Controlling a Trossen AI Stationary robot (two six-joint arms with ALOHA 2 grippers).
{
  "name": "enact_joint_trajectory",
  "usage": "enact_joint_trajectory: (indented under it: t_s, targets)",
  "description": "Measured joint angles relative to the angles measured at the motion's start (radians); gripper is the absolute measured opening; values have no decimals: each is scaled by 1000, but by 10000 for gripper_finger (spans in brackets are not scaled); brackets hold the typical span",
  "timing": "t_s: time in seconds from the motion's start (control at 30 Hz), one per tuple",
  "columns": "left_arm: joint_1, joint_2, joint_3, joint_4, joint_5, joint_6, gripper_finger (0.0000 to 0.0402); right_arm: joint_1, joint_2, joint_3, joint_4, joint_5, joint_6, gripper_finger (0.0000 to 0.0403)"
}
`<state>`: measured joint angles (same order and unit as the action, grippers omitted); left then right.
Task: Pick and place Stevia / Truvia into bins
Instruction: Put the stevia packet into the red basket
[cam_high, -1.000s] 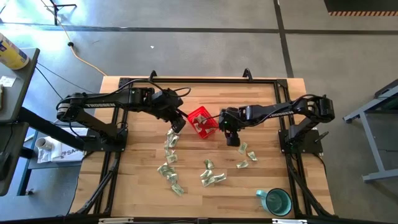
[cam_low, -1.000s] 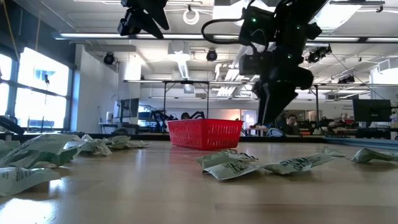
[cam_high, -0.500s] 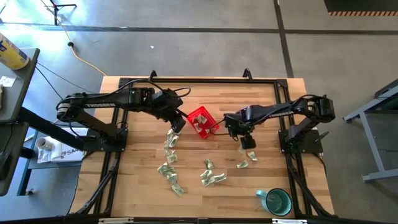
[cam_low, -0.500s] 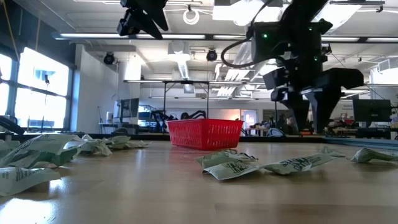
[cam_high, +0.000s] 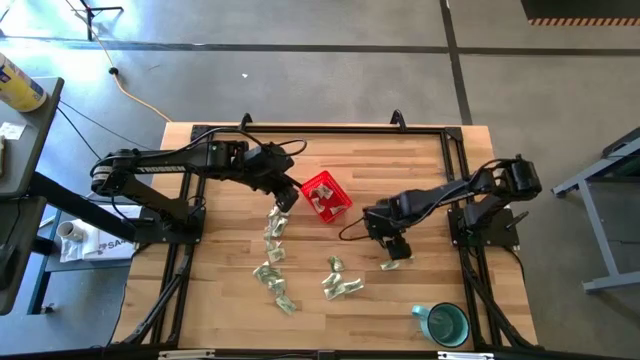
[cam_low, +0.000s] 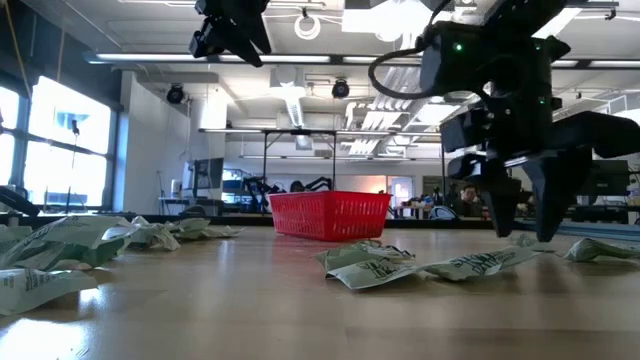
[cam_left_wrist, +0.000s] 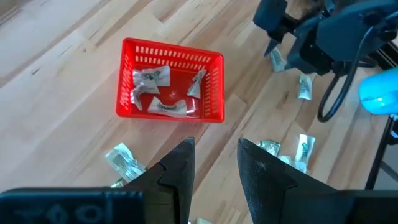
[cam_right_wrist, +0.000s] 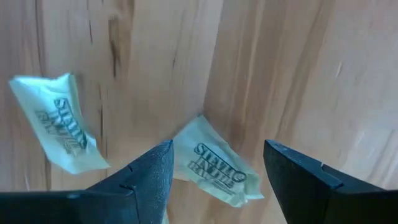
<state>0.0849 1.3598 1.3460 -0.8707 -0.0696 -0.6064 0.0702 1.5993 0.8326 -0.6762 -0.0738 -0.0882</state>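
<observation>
only the right tool (cam_right_wrist: 214, 171) camera shows, apparently, a stevia packet (cam_right_wrist: 214, 167) between its fingers.

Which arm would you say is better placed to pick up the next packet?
The right: its open gripper already straddles a Stevia packet on the table, while the left gripper hovers high beside the red basket.
</observation>
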Motion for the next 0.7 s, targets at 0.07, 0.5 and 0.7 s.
enact_joint_trajectory:
  t_s: [0.07,0.5,0.7]
  targets:
    - [0,0,0,0,0,2,154,4,0,-11,18,13,25,239]
    - [0,0,0,-1,-1,18,154,2,-3,-102,33,47,88,187]
    - [0,0,0,-1,-1,18,154,-31,1,-95,13,51,114,62]
